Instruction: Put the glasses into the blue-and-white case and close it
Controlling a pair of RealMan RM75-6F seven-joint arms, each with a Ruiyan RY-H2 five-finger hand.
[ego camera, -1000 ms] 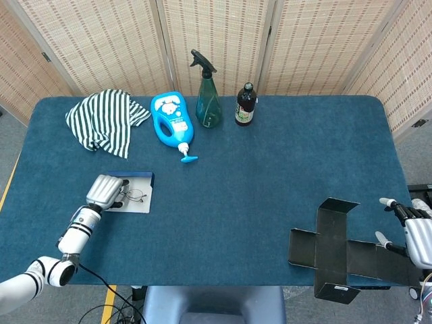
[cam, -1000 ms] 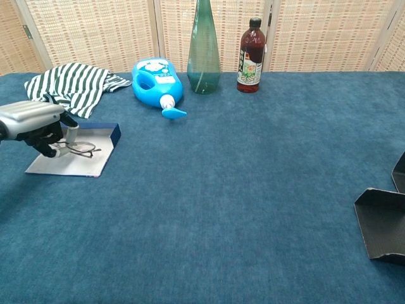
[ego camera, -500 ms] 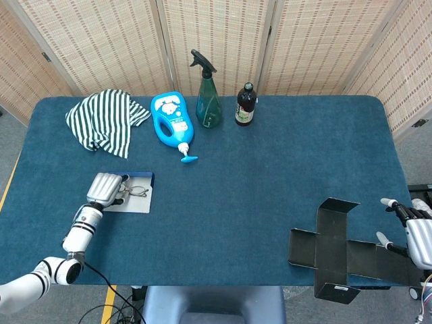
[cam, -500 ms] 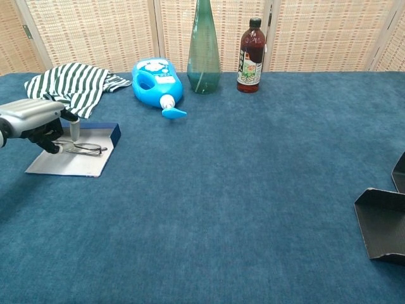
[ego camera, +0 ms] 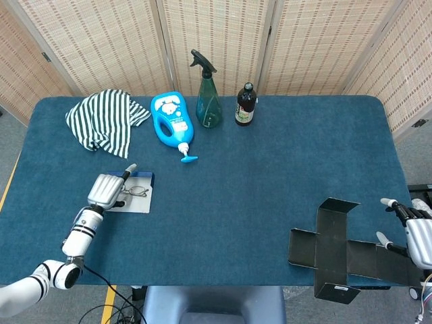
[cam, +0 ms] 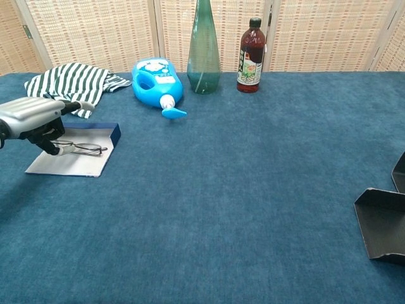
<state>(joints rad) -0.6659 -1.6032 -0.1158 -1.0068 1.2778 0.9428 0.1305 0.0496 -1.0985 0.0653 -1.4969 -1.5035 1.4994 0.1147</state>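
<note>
The blue-and-white case (ego camera: 135,204) (cam: 71,163) lies open and flat at the table's left, its blue wall at the far side. The thin-framed glasses (ego camera: 139,192) (cam: 83,149) lie on its white inside. My left hand (ego camera: 106,190) (cam: 30,116) hovers at the case's left edge, one finger stretched out over it and the dark lower fingers curled close to the glasses' left end; nothing is pinched. My right hand (ego camera: 418,235) sits at the table's front right corner with fingers apart, holding nothing; it appears only in the head view.
A striped cloth (ego camera: 104,119) (cam: 71,84) lies behind the case. A blue bottle (ego camera: 171,119) (cam: 155,78) lies on its side, with a green spray bottle (ego camera: 207,92) and a dark bottle (ego camera: 245,104) at the back. A black unfolded carton (ego camera: 334,250) lies front right.
The left hand's finger that pressed down on the glasses has lifted and now points out level. The glasses slid slightly right and rest in the case. The right hand stayed put.
</note>
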